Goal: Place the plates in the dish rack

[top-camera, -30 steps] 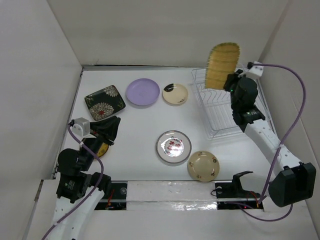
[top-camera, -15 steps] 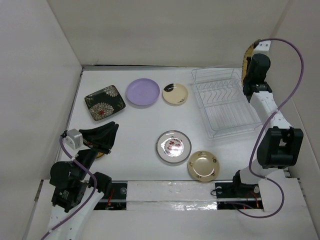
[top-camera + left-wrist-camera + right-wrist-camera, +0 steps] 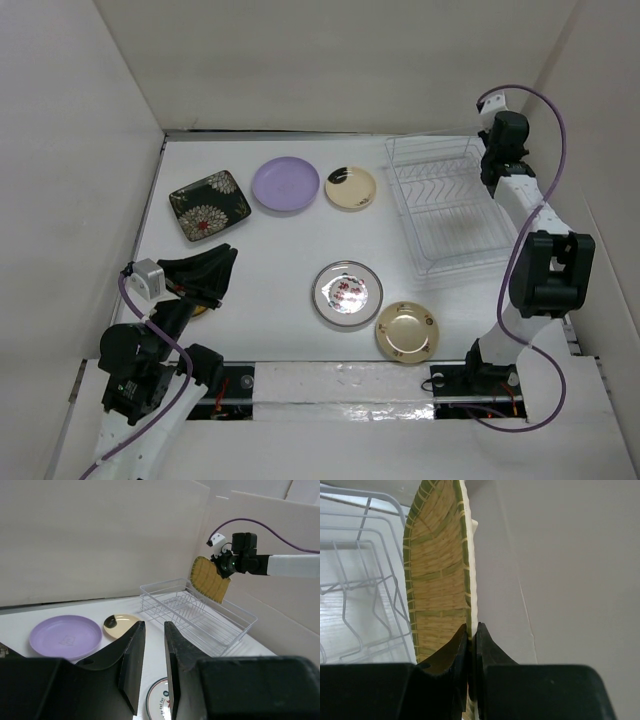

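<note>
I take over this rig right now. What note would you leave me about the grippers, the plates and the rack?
Left gripper: jaws open, empty, high over the near left of the table.
Right gripper: shut on the yellow ribbed square plate, held on edge above the far right corner of the white wire dish rack.
Flat on the table: black square floral plate, lilac round plate, cream round plate with dark mark, white-rimmed red-patterned round plate, tan round plate, yellow plate partly under the left gripper.
Done: nothing racked.
Left: all seven plates.

- Yellow ribbed plate (image 3: 437, 580): lower end hidden between the right end effector (image 3: 470, 630) fingers, bottom centre.
- Dish rack (image 3: 350, 585): cut off at left edge.
- Red-patterned plate (image 3: 160, 704): mostly hidden behind left end effector (image 3: 153, 626), bottom centre.
</note>
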Available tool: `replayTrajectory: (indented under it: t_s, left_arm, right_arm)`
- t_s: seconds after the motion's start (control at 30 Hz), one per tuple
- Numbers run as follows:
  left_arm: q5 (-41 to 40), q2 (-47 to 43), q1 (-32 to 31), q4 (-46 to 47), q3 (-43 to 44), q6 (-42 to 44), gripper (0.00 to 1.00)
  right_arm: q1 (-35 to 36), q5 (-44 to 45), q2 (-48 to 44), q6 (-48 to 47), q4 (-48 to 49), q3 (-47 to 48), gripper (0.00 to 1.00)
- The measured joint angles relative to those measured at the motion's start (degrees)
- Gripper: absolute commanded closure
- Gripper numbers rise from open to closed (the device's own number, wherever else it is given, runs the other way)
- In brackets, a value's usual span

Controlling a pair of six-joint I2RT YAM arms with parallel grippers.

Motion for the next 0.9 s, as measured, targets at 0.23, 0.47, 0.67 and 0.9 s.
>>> replayTrajectory:
  t_s: [0.23, 0.47, 0.67, 0.9]
  left_arm:
    - [0.0, 0.1, 0.0, 0.0, 0.0, 0.0, 0.80]
    - [0.0, 0.2, 0.0, 0.0, 0.0, 0.0, 0.80]
    - [0.0, 0.3, 0.0, 0.0, 0.0, 0.0, 0.81]
    - [0.0, 0.8, 0.0, -0.1, 0.0, 0.0, 0.81]
  right_arm:
    - [1.4, 0.2, 0.4, -2.6, 2.3, -0.7, 1.00]
    - [1.8, 0.1, 0.3, -2.8, 7.0, -4.9, 1.00]
    - [2.3, 0.1, -0.8, -2.2, 11.6, -8.4, 1.00]
    - [2.5, 1.4, -1.4, -1.9, 12.6, -9.0, 1.00]
